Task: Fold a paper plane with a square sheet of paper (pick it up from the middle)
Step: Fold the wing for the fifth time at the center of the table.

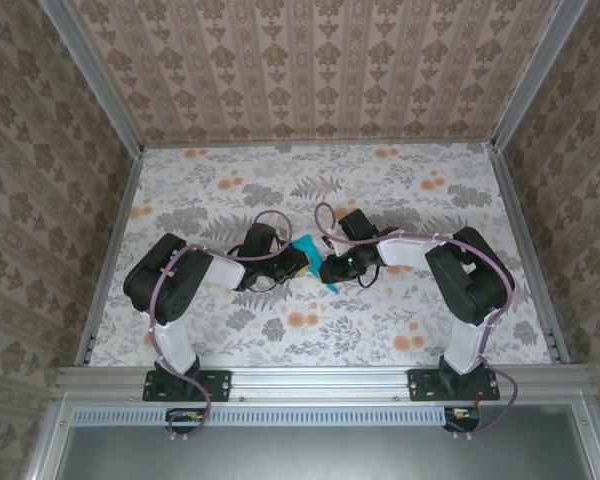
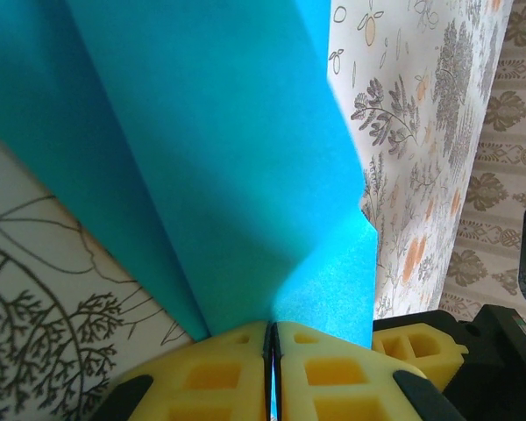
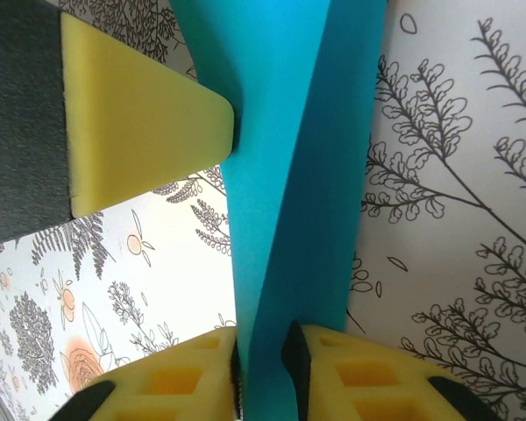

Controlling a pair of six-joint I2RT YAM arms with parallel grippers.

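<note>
The teal-blue square sheet of paper (image 1: 305,247) is creased into a folded shape and held above the table between both arms at mid-table. My left gripper (image 1: 296,263) is shut on it. In the left wrist view the yellow fingers (image 2: 215,373) meet with the paper (image 2: 202,132) rising from the seam of the left gripper (image 2: 272,368). My right gripper (image 1: 329,269) comes in from the right. In the right wrist view the folded paper (image 3: 289,175) fills the narrow gap of that gripper (image 3: 263,377), the pads not yet closed on it. The left gripper's finger (image 3: 140,123) presses the paper higher up.
The floral table (image 1: 380,330) lies below, walled by patterned panels (image 1: 310,70) and metal rails at the left, right and near edges. Both arms' elbows (image 1: 165,280) and cables hang over the table's middle band.
</note>
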